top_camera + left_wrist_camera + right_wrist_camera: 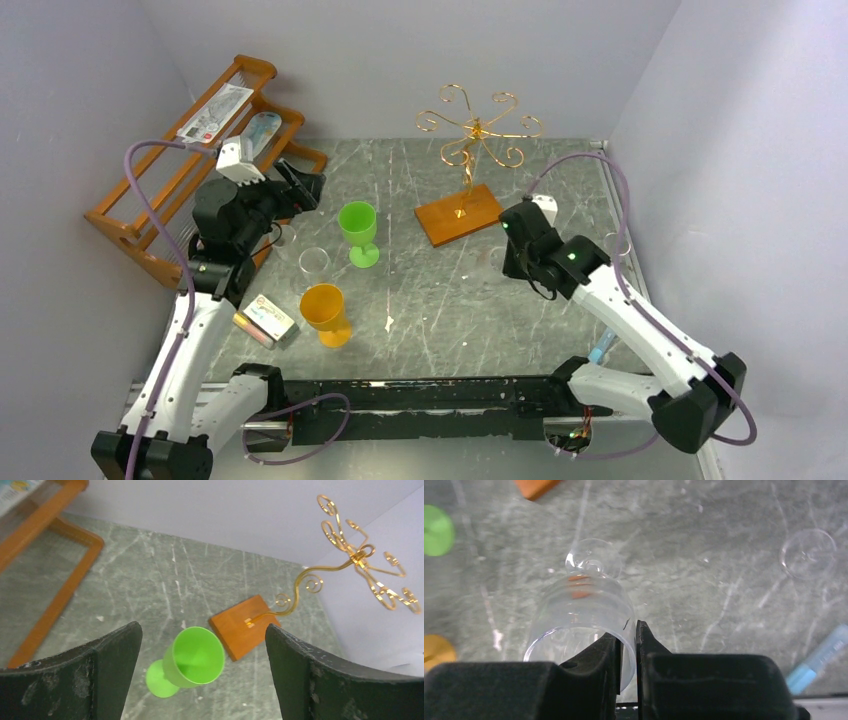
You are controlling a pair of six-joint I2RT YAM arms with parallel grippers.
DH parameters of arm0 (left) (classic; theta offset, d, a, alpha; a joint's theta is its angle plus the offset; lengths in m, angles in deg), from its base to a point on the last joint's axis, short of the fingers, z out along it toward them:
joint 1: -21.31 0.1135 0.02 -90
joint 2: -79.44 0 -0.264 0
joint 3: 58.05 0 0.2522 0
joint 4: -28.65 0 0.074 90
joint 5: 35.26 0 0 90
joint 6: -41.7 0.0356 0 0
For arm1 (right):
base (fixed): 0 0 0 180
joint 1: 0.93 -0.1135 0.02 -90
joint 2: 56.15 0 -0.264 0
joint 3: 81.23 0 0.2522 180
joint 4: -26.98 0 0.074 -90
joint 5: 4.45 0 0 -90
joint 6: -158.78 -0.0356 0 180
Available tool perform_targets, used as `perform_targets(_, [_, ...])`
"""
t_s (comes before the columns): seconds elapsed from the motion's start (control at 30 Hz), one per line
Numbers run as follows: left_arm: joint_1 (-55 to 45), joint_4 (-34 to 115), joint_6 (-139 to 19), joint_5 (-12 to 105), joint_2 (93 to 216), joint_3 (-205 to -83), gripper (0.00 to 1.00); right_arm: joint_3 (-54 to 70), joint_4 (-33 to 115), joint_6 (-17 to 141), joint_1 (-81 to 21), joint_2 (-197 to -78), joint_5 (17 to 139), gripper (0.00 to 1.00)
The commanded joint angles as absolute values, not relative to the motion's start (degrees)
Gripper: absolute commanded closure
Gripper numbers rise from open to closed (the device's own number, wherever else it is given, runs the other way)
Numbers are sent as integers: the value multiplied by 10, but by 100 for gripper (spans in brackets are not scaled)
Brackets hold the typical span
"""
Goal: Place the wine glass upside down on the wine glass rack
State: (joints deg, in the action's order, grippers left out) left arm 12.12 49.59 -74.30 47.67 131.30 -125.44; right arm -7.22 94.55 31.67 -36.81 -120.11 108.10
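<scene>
A clear wine glass [584, 605] is held by its rim above the table, with one finger inside the bowl and one outside; my right gripper [628, 630] is shut on it. In the top view this gripper [520, 250] is just right of the rack's wooden base [458, 213]. The gold wire wine glass rack [478, 125] stands at the back centre and also shows in the left wrist view [360, 560]. My left gripper [202, 630] is open and empty, hovering above an upright green wine glass [192, 657].
The green glass [358, 232], an orange glass [325, 312] and another clear glass [313, 262] stand left of centre. A small box [270, 318] lies near them. A slatted wooden shelf [200, 160] fills the back left. A clear glass [808, 552] and a blue object [819, 657] are at the right.
</scene>
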Motion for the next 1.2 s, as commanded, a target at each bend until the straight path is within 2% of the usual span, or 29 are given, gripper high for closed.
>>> perform_targets(0.0, [119, 479, -867, 442, 1325, -1252, 3, -92, 843, 330, -372, -1128, 1033, 100])
perform_targets(0.33, [119, 496, -1047, 356, 1332, -1232, 3, -211, 496, 325, -372, -991, 939, 100])
perform_targets(0.63, [99, 342, -1219, 279, 1312, -1138, 3, -259, 300, 332, -379, -1026, 931, 100])
perform_targets(0.83, [54, 317, -1242, 276, 1347, -1142, 3, -263, 241, 349, -422, -1049, 1005, 100])
perform_targets(1.17, [9, 143, -1349, 274, 1382, -1088, 3, -223, 189, 410, -557, -1130, 1178, 100])
